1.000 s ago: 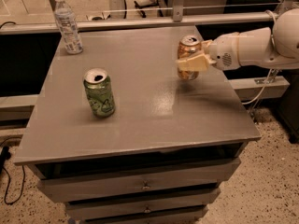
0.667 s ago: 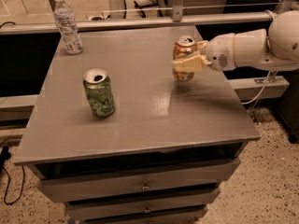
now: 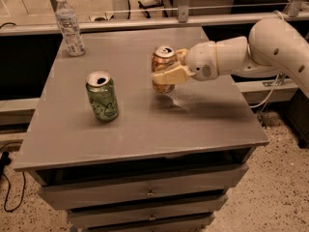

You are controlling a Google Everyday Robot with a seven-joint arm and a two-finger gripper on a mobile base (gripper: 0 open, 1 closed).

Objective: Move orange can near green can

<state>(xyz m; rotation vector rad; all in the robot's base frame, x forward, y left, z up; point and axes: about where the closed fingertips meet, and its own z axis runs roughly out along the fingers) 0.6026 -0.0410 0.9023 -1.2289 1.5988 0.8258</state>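
Observation:
The orange can (image 3: 162, 62) is upright with its silver top showing, held just above the grey table (image 3: 145, 124) near its middle. My gripper (image 3: 166, 70) comes in from the right on a white arm and is shut on the orange can, with a pale finger (image 3: 170, 75) across the can's front. The green can (image 3: 102, 95) stands upright on the table's left half, apart from the orange can, to its left and nearer the front.
A clear plastic bottle (image 3: 69, 24) stands at the table's back left corner. The table has drawers under its front edge (image 3: 149, 192). Railings and a shelf run behind the table. Speckled floor lies to the right.
My gripper has carried the orange can to the left, from the table's right side toward its middle and closer to the green can. The green can and bottle have not moved.

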